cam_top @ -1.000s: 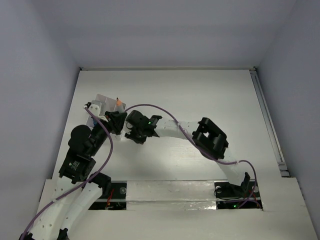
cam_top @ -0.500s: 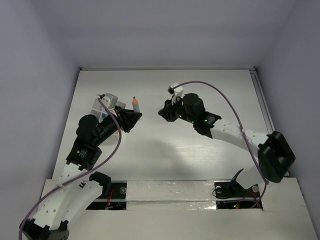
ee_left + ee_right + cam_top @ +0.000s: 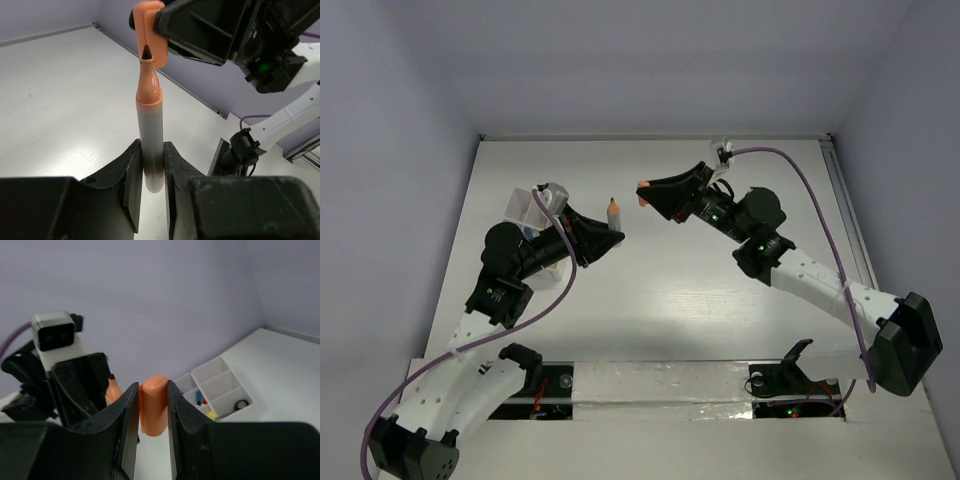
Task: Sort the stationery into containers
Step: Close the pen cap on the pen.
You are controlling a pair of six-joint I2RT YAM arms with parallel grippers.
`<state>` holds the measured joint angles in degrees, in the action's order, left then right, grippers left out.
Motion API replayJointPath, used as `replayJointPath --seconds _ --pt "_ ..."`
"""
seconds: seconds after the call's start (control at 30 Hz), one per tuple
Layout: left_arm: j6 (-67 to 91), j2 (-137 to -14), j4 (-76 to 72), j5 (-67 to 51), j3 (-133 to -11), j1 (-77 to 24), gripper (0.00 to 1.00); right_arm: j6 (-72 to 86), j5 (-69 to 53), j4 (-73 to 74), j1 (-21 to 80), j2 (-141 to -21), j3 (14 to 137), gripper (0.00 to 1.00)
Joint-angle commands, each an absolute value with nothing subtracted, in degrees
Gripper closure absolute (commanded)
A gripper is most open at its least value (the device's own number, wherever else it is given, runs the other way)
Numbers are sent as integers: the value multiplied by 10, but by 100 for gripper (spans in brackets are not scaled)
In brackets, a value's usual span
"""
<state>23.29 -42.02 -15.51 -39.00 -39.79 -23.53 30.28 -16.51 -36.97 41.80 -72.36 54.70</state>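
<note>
My left gripper (image 3: 608, 238) is shut on a marker (image 3: 612, 211) with a pale barrel, an orange neck and a bare dark tip, held up above the table. In the left wrist view the marker (image 3: 149, 115) stands between the jaws (image 3: 150, 170). My right gripper (image 3: 650, 190) is shut on the orange cap (image 3: 644, 186), a short gap from the marker's tip. The cap shows in the left wrist view (image 3: 149, 30) and between the right jaws (image 3: 153, 405). The white compartment box (image 3: 525, 208) stands behind the left gripper.
In the right wrist view the box (image 3: 227, 374) holds blue, red and yellow bits and a black scissor ring. The left arm's camera and cable (image 3: 54, 332) sit close to the cap. A rail (image 3: 850, 240) runs along the table's right edge.
The grippers were together beside the box; the right one has lifted to about the left one's height. The left now holds the uncapped marker further right, the right arm has swung out right with the cap.
</note>
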Motion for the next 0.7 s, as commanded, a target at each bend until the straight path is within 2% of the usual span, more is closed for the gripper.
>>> replayJointPath --seconds 0.0,0.17,0.67 --pt "246 -405 -214 -439 -389 -233 100 400 -218 -498 412 -743 545 100" --pt "266 -409 -243 -477 -381 -233 100 482 -250 -621 412 -779 558 100" --pt "324 -417 -316 -526 -363 -233 100 629 -315 -826 412 -878 630 100"
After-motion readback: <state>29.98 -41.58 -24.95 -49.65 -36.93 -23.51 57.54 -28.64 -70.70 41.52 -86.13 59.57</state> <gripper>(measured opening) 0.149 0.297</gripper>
